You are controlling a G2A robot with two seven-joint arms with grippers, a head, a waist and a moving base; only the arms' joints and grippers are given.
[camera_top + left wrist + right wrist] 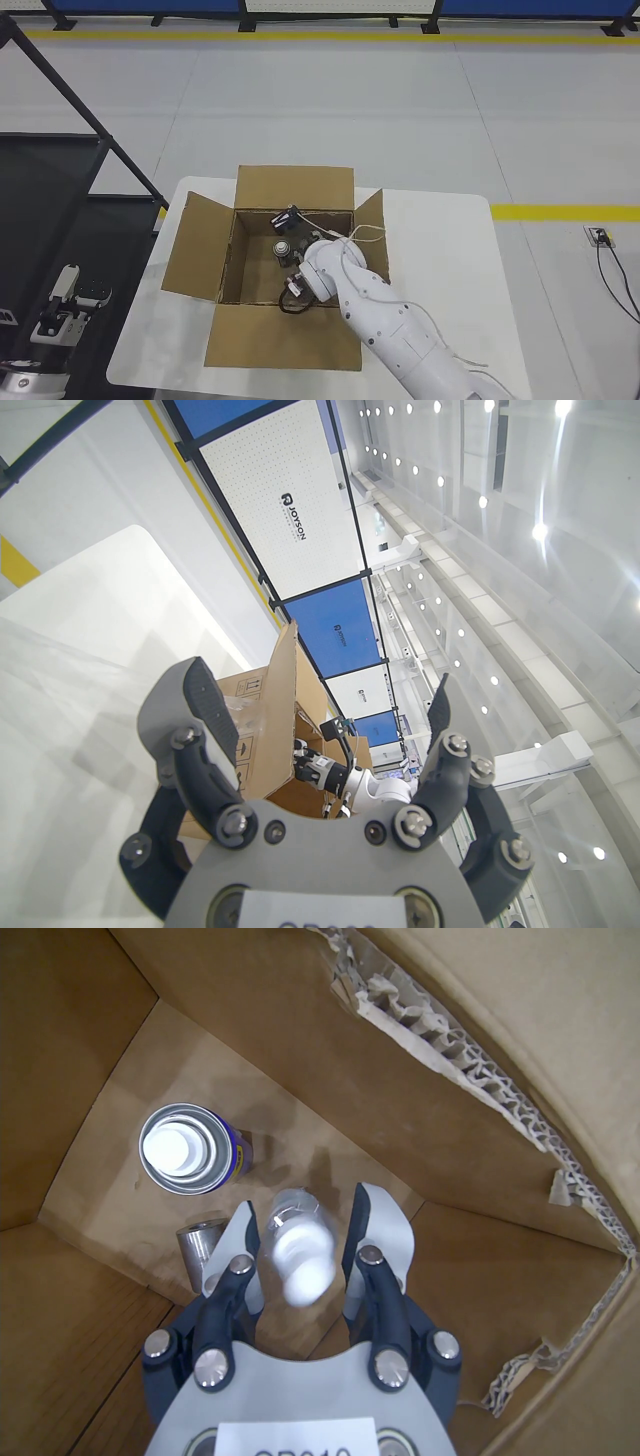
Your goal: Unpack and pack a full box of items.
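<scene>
**Right gripper in box, straddling bottle**

The cardboard box (294, 186) stands open on the white worktop (440, 235), toward its left edge, with all four flaps folded outward. The right gripper (305, 1200) is lowered inside the box. Its fingers are spread to either side of a clear bottle with a white cap (301, 1248), and a gap shows on each side, so nothing is grasped.

Nearby obstacles on the box floor:
- A blue spray can (187, 1155) stands upright, near the bottle but apart from it.
- A small metal cylinder (196, 1248) sits just beside one finger, at the foot of a wall.

One box wall has a torn corrugated edge (450, 1053), with cardboard floor between it and the bottle.

The left gripper (320, 672) is outside the box, beside the worktop, with its fingers spread and nothing held.
</scene>
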